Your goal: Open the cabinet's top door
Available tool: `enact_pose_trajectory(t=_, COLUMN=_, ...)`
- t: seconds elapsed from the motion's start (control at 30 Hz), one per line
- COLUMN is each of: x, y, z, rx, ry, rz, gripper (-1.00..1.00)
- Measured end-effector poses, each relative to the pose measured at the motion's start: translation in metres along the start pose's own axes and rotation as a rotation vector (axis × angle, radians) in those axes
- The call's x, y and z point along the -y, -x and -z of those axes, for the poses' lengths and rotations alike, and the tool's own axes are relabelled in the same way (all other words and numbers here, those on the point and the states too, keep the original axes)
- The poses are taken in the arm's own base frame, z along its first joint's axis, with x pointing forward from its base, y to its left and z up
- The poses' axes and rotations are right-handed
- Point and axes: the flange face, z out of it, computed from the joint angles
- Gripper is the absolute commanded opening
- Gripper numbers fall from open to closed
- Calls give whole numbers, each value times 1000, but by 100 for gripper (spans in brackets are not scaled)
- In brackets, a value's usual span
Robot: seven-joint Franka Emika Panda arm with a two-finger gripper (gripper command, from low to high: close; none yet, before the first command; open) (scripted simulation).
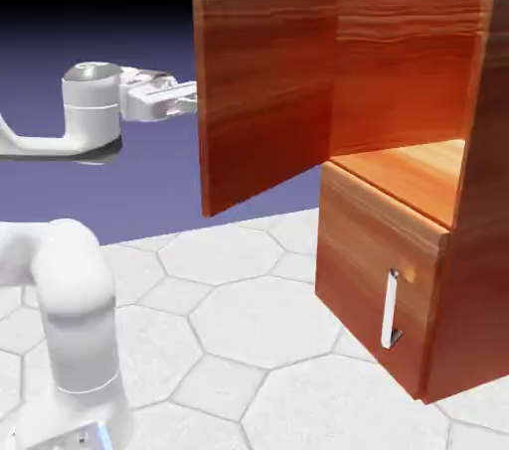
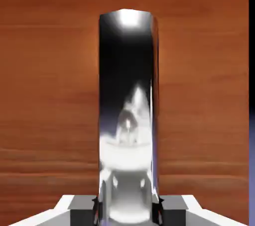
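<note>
The reddish-brown wood-grain cabinet (image 1: 477,190) stands at the right in the exterior view. Its top door (image 1: 263,90) is swung wide open toward the left, baring the upper compartment. My gripper (image 1: 189,98) reaches level against the door's far face, where the handle is hidden from this view. In the hand view the silver bar handle (image 2: 128,95) runs up the middle, large and shiny, against the door's wood (image 2: 50,95). My gripper (image 2: 128,211) is shut on this handle, and the bar runs between the two fingers.
Below the open compartment sits the shorter lower panel (image 1: 373,269), closed, with its small silver handle (image 1: 391,311). The arm's white base link (image 1: 75,319) rises at the lower left. The table (image 1: 249,329) has a pale hexagon pattern.
</note>
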Motion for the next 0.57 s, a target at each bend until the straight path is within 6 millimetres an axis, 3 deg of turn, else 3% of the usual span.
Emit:
enact_pose_trajectory(t=0.27, x=27, y=27, z=67, rx=-149, ry=150, rz=0, gripper=-100)
enact_pose_trajectory(t=0.57, x=61, y=61, z=121, rx=-289, ry=290, rz=0, gripper=-100)
